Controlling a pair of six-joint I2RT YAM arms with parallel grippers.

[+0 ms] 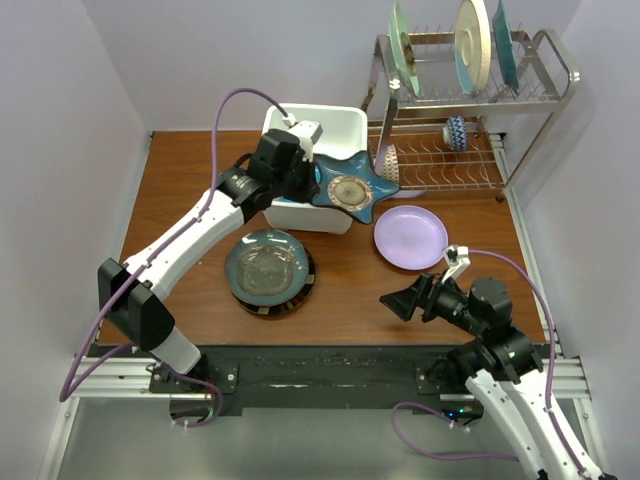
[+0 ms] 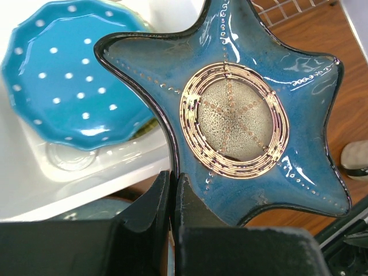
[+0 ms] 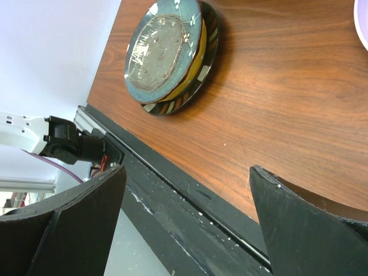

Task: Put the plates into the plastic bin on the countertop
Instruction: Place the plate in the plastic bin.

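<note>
On the wooden countertop (image 1: 350, 290) stands the plastic bin (image 1: 345, 115), the left gripper (image 2: 173, 179) pinches the blue star-shaped plate (image 2: 236, 121) over its near corner, and the right gripper (image 1: 392, 300) hangs apart, jaws spread wide

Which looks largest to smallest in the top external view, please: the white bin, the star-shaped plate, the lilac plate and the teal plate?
1. white bin
2. teal plate and star-shaped plate, about alike; the star sits higher, nearer the camera, so unranked
3. lilac plate
</note>
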